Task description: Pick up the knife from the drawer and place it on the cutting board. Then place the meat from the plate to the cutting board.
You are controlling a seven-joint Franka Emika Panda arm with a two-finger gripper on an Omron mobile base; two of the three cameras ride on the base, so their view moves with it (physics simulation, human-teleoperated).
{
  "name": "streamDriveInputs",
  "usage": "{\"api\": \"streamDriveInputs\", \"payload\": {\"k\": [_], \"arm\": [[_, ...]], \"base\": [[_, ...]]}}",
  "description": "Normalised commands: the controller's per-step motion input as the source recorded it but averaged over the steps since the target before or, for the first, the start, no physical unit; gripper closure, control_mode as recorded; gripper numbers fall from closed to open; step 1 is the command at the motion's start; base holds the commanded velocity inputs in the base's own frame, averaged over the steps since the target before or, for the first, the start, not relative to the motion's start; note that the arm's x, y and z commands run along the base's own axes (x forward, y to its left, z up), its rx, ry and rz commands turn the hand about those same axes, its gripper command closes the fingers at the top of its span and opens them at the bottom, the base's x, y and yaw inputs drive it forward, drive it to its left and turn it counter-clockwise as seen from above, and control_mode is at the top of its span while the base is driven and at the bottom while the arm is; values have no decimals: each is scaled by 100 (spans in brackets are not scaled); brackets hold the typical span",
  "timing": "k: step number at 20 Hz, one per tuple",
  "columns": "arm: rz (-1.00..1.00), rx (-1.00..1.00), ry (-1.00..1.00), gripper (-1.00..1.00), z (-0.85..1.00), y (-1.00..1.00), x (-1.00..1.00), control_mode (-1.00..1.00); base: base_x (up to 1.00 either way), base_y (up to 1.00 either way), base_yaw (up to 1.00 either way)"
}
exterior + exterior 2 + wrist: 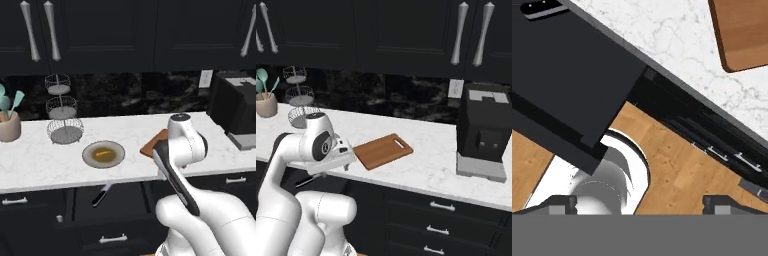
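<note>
White marble tabletop [40, 155] under black cabinets, knife [101, 194] in open drawer [107, 202] at 6 o'clock of plate [103, 154] holding meat [102, 153], cutting board [383, 150] at plate's 3 o'clock, pincer [639, 202] fingertips apart, holding nothing.

A slim knife [101, 194] with a black handle and silver-grey blade lies tilted inside the open drawer [107, 207], handle toward the near left, blade pointing toward the counter edge above it. The drawer is wide, black and dark inside, pulled out beneath the white marble counter, with a small silver bar handle on its front. On the counter above sits a round, shallow grey-beige plate [103, 154] with a brownish centre. 1 small, elongated orange-brown piece of meat [102, 153] lies in the middle of the plate. To the right of the plate, apart from it, a flat reddish-brown wooden cutting board [383, 150] lies angled, its slot handle at the far right end.
</note>
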Motion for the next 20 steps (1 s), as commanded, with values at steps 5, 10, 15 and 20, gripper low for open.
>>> {"api": "streamDriveInputs", "payload": {"k": [5,10,15,20], "arm": [[0,0,0,-100,0,0,0,100],[0,0,0,-100,0,0,0,100],[0,0,0,-100,0,0,0,100],[0,0,0,-100,0,0,0,100]], "base": [[0,-59,55],[23,-50,51],[32,-35,41],[23,-58,29]]}}
